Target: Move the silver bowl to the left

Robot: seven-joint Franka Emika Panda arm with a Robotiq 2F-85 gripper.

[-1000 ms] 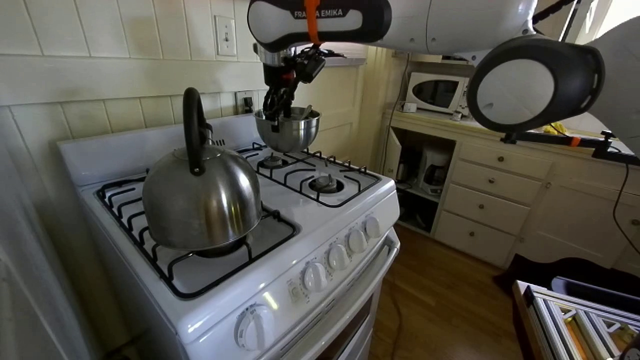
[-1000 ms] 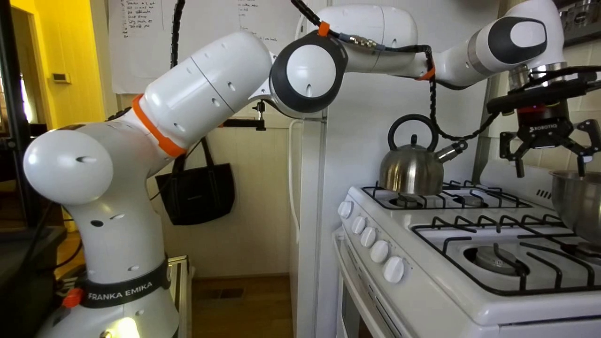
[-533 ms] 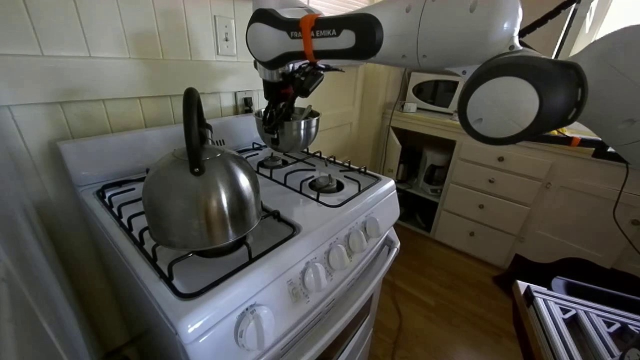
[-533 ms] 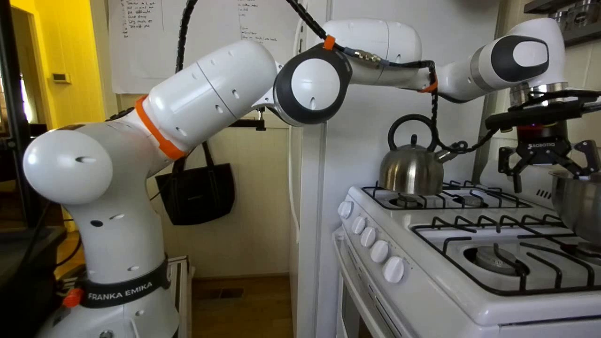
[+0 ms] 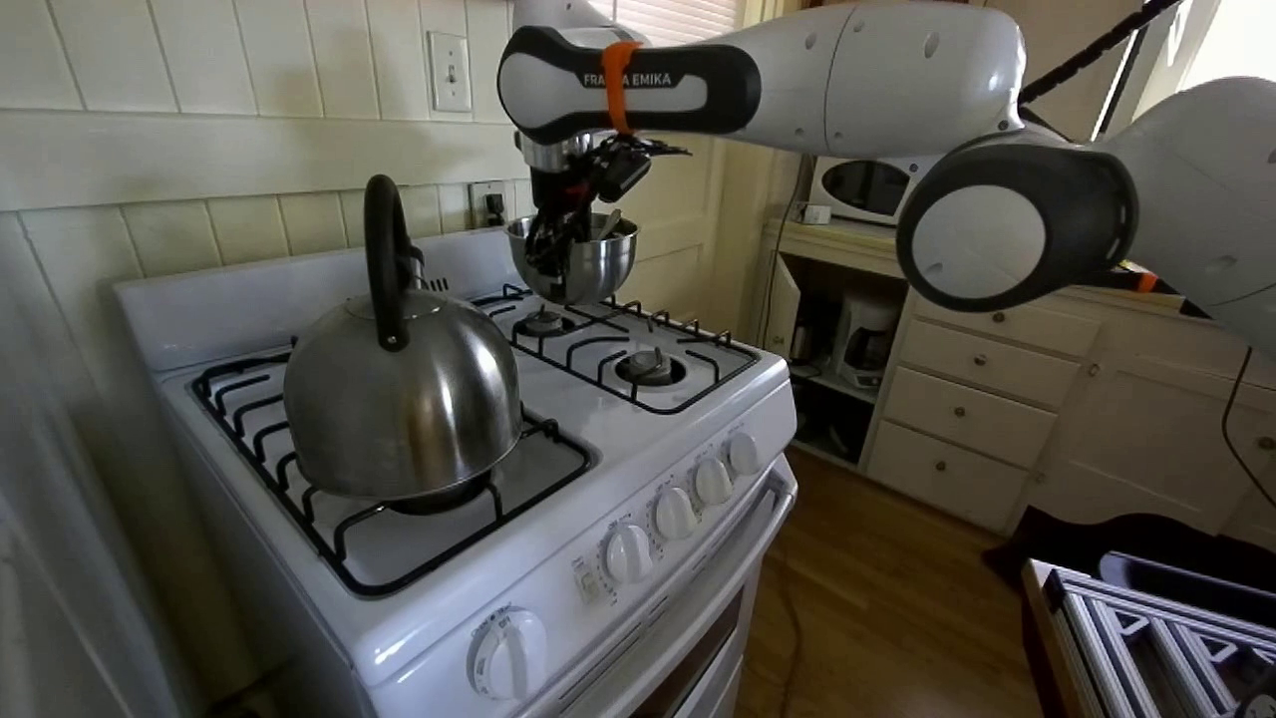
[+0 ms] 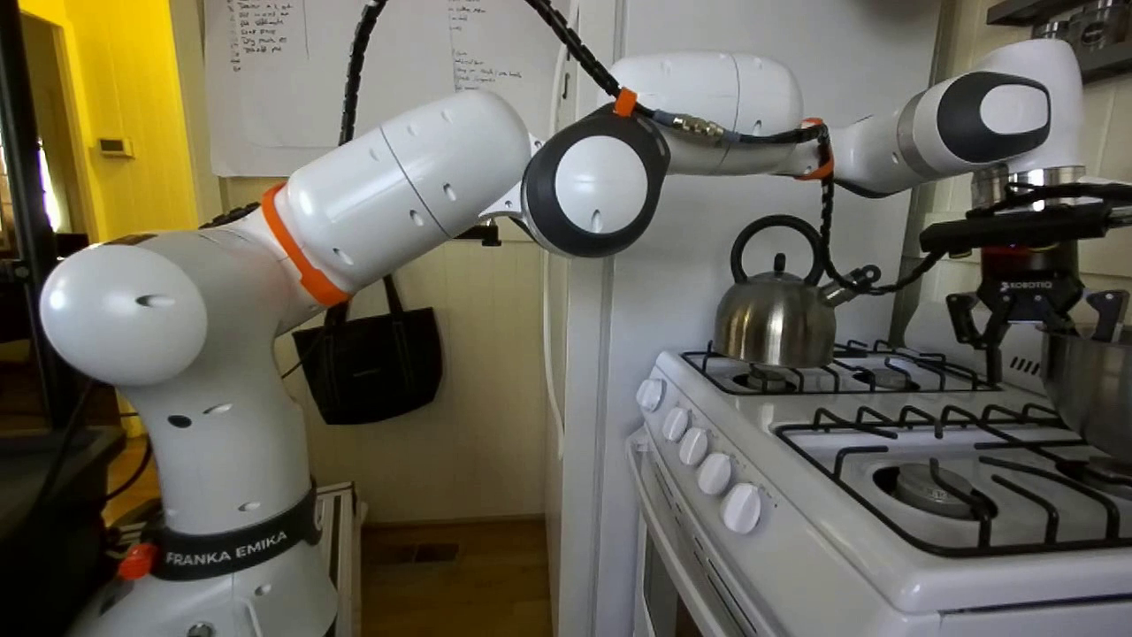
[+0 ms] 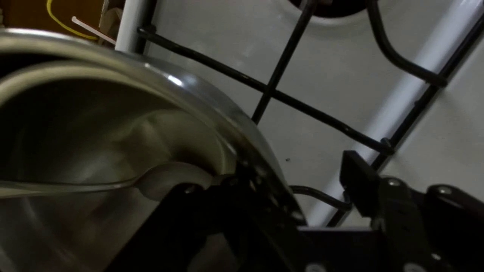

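Your silver bowl looks small, round and shiny, with a rolled rim and smooth sides that carry grey reflections. It sits upright on the dark grate at the back of the stove, toward two o'clock from the steel kettle in an exterior view. Your gripper is spread apart rather than clamped: one finger dips inside the rim, and the outer finger hangs outside at four o'clock in the wrist view, clear of the wall.

Only the wrist view looks deep into the bowl, where a spoon lies with its handle toward nine o'clock; an exterior view gives you just a slim strip at the rim. A black bag toward nine o'clock and a microwave toward two o'clock each show up in a single exterior view.

The bowl is cut off at three o'clock in an exterior view, and at nine and six o'clock in the wrist view. The inner fingertip is a dark blur there, so you cannot tell whether it touches the metal.
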